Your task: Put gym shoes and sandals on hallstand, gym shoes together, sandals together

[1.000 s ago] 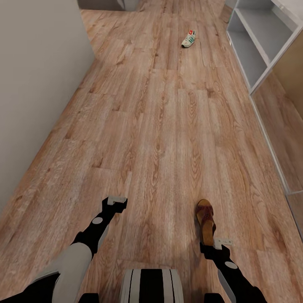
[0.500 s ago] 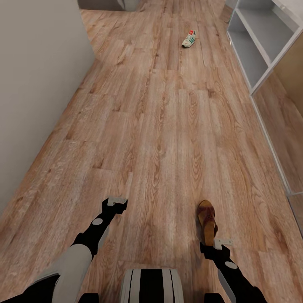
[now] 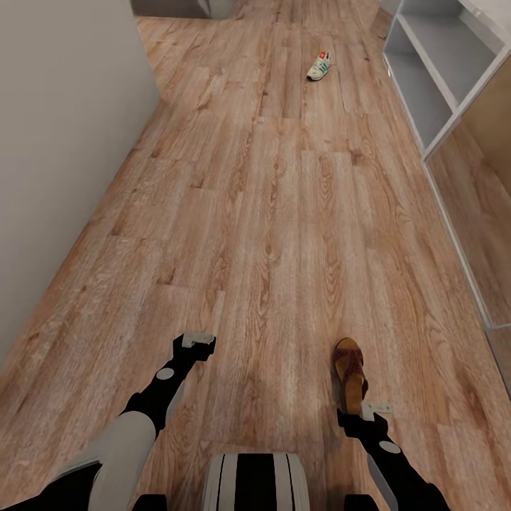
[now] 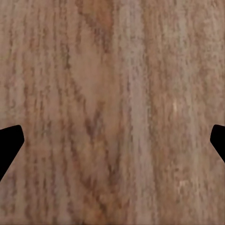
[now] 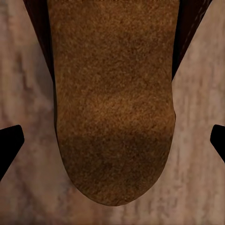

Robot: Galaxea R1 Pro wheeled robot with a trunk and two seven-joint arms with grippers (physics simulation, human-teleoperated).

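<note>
While my base stands on the corridor floor [image 3: 284,234], its wood-grain planks run away ahead of both my claws, with a grey wall off beyond my left arm. Far ahead and out to the right of my right claw [image 3: 376,407] stands the hallstand [image 3: 426,99], pale grey-white, its low open shelves bare as far as I can see. Well ahead of that claw, near the hallstand's foot, one gym shoe [image 3: 319,66] lies on the planks, white with green stripes and a red tab. Much closer is the sandal [image 3: 350,373], dark brown leather with a tan footbed, flat on the floor with its heel end just beyond my right fingertips; in the right wrist view that rounded heel [image 5: 112,103] sits squarely between my two wide-spread fingers, neither touching it. My left claw [image 3: 196,338] hangs over bare planks, fingers also spread wide, holding nothing. I judge the sandal light, with a fairly stiff sole and a softer, pliable strap; the suede-like footbed should not slip. The best hold looks like across the sole at the heel or mid-foot, pinching its two side edges, since the strap would fold under pressure.
</note>
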